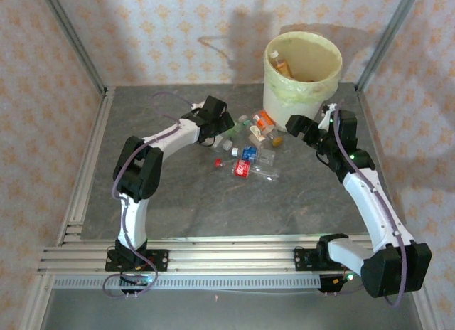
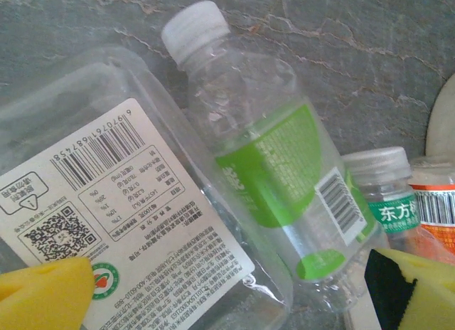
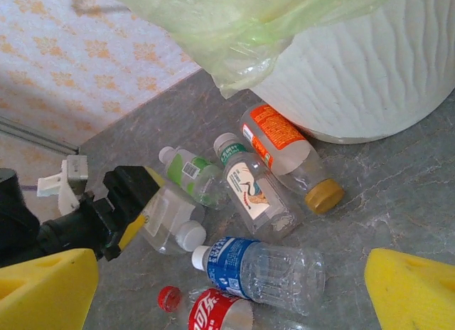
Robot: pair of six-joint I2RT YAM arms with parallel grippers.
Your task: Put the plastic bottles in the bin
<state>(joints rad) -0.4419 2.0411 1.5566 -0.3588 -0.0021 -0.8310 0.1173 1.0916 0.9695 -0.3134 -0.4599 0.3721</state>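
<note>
**Q:** Which arm takes the next one?

**A:** The left, I'd say. Top view: my left gripper (image 1: 219,124) sits low at the left edge of the bottles (image 1: 250,146). My right gripper (image 1: 298,126) stands at their right edge, just beside the bin (image 1: 274,95). Both have their jaws spread wide, with nothing held.

**Q:** What does the pick turn on?

**A:** Left wrist view: the green bottle (image 2: 277,173) lies flat, straight under my open fingers (image 2: 43,294), cap to the upper left, base toward the right finger. Its long axis crosses the line between the fingers at a slant, not square (a small wrist turn looks needed, by my reckoning). A square bottle (image 2: 121,202) lies against its left side and could be caught in the same closing.

**Q:** And the right arm?

**A:** Right wrist view: the blue bottle (image 3: 256,266) lies between the pads (image 3: 412,287), but lengthwise along their closing line, so it is worse placed. From the left gripper the bin is off to the right and farther back, past the bottles.
</note>
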